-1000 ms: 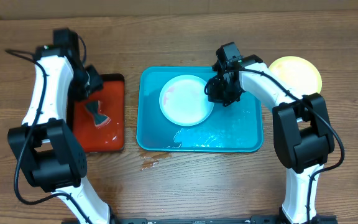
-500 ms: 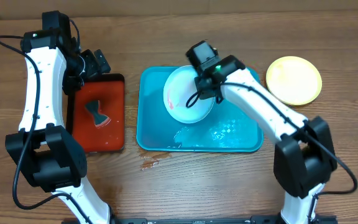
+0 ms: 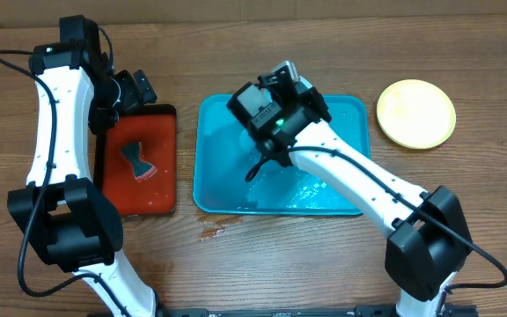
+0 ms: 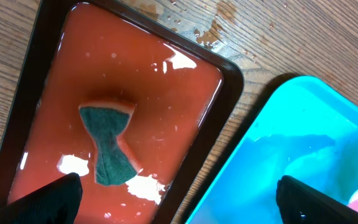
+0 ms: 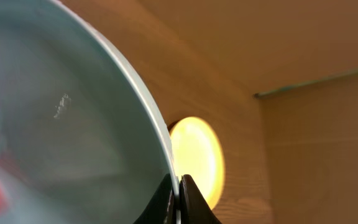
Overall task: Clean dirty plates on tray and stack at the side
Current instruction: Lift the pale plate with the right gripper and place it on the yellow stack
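Right wrist cam: right gripper [image 5: 178, 198] pinched tight on the mint plate [image 5: 73, 124] rim, yellow plate [image 5: 197, 158] way behind. Overhead mostly hides that plate behind the arm, above the blue tray [image 3: 346, 114]. Left gripper [image 4: 179, 186] gaping, facing the sponge [image 4: 107, 146].

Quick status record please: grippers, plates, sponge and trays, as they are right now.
left gripper: open, empty, above red tray
right gripper: shut on mint plate rim, over blue tray
mint plate: tilted, red smear on it
yellow plate: flat on table, right of blue tray
sponge: lying in red tray, untouched
blue tray: wet
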`<state>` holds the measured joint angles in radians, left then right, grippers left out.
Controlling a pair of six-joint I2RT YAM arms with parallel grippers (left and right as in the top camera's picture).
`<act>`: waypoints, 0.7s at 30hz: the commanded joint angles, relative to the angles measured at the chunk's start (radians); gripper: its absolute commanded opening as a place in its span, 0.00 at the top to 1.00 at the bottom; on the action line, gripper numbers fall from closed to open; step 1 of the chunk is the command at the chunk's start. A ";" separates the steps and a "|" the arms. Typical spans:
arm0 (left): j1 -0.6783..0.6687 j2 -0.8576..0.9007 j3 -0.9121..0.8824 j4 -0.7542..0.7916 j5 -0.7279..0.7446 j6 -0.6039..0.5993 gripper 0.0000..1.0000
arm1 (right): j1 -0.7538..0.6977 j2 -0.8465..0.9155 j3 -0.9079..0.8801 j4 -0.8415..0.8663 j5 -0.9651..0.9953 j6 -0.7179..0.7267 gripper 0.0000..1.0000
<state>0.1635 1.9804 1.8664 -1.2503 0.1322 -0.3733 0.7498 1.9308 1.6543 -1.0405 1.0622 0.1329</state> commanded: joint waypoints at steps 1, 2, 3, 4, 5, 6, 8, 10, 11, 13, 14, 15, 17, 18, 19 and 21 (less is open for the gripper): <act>-0.007 -0.007 0.016 -0.002 0.015 0.015 0.00 | 0.030 -0.039 0.029 0.006 0.182 -0.060 0.96; -0.007 -0.007 0.016 -0.002 0.015 0.015 0.00 | 0.034 -0.039 0.029 0.006 0.204 -0.060 0.96; -0.007 -0.007 0.016 -0.002 0.015 0.015 0.00 | 0.037 -0.039 0.029 0.006 0.225 -0.060 0.96; -0.007 -0.007 0.016 -0.002 0.015 0.015 0.00 | 0.040 -0.039 0.029 0.006 0.246 -0.060 0.96; -0.007 -0.007 0.016 -0.002 0.015 0.015 0.00 | 0.042 -0.039 0.029 0.006 0.264 -0.060 0.96; -0.007 -0.007 0.016 -0.002 0.015 0.015 0.00 | 0.043 -0.039 0.029 0.006 0.279 -0.061 0.96; -0.007 -0.007 0.016 -0.002 0.015 0.015 0.00 | 0.045 -0.039 0.029 0.006 0.286 -0.077 0.96; -0.007 -0.007 0.016 -0.002 0.015 0.014 0.00 | 0.045 -0.039 0.029 0.006 0.280 -0.086 0.96; -0.007 -0.007 0.016 -0.002 0.015 0.014 0.00 | 0.045 -0.039 0.029 0.006 0.267 -0.085 0.96; -0.007 -0.007 0.016 -0.002 0.015 0.015 0.00 | 0.045 -0.039 0.029 0.006 0.212 -0.085 0.96; -0.007 -0.007 0.016 -0.002 0.015 0.015 0.00 | 0.044 -0.039 0.029 0.005 0.171 -0.085 0.96; -0.007 -0.007 0.016 -0.002 0.015 0.015 0.00 | 0.040 -0.039 0.029 0.005 0.123 -0.085 0.96; -0.007 -0.007 0.016 -0.002 0.015 0.015 0.00 | 0.034 -0.039 0.029 0.006 0.044 -0.085 0.96; -0.007 -0.007 0.016 -0.002 0.015 0.015 0.00 | 0.031 -0.039 0.029 0.006 0.027 -0.085 0.96; -0.007 -0.007 0.016 -0.002 0.015 0.015 0.00 | 0.028 -0.039 0.029 0.006 0.028 -0.085 0.96; -0.007 -0.007 0.016 -0.002 0.014 0.015 0.00 | 0.021 -0.039 0.029 0.009 0.038 -0.085 0.96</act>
<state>0.1635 1.9804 1.8664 -1.2503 0.1322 -0.3729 0.7856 1.9308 1.6543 -1.0401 1.1347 0.0475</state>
